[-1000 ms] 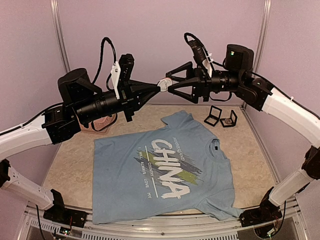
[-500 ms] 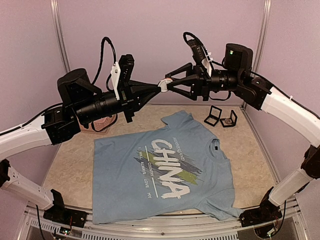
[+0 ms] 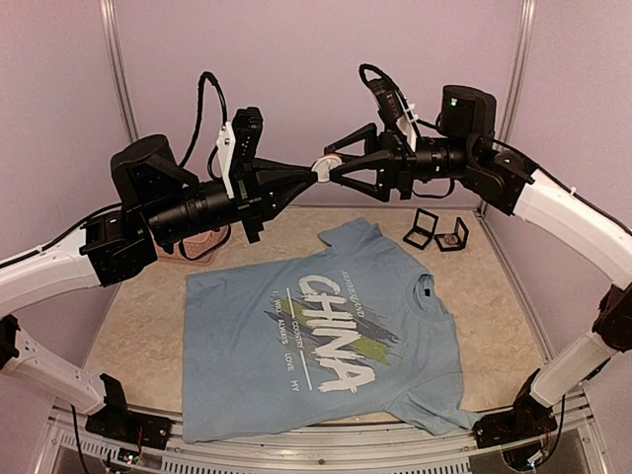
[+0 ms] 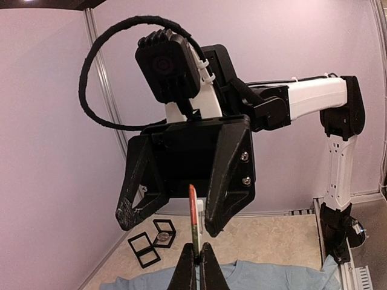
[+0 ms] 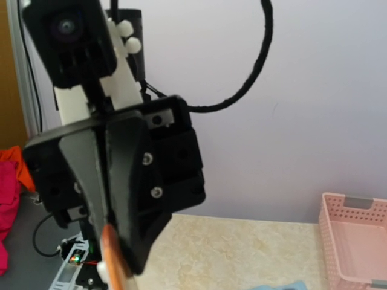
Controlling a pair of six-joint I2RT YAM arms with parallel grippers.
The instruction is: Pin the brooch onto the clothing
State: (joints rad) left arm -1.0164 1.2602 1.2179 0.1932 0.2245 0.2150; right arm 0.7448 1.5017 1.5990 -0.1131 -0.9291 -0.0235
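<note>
The clothing (image 3: 326,336), a light blue T-shirt with white "CHINA" lettering, lies flat on the table; its collar edge (image 4: 272,275) shows in the left wrist view. High above it my left gripper (image 3: 314,170) is shut on the brooch (image 3: 322,166), a small round disc. In the left wrist view the brooch (image 4: 193,223) stands edge-on, red and green, out of my left gripper (image 4: 198,266). My right gripper (image 3: 333,165) faces it tip to tip, open. Its fingers (image 4: 227,199) stand either side of the brooch, one close to the white back. The orange brooch edge (image 5: 109,254) shows in the right wrist view.
Two black square frames (image 3: 427,229) lie at the back right of the table, one holding a small round piece (image 4: 162,235). A pink basket (image 5: 354,241) stands at the back left, behind the left arm. Lilac walls enclose the table.
My right gripper has barely moved at the brooch and its jaws stand narrower than a second ago. The left gripper has kept its hold, nearly still.
</note>
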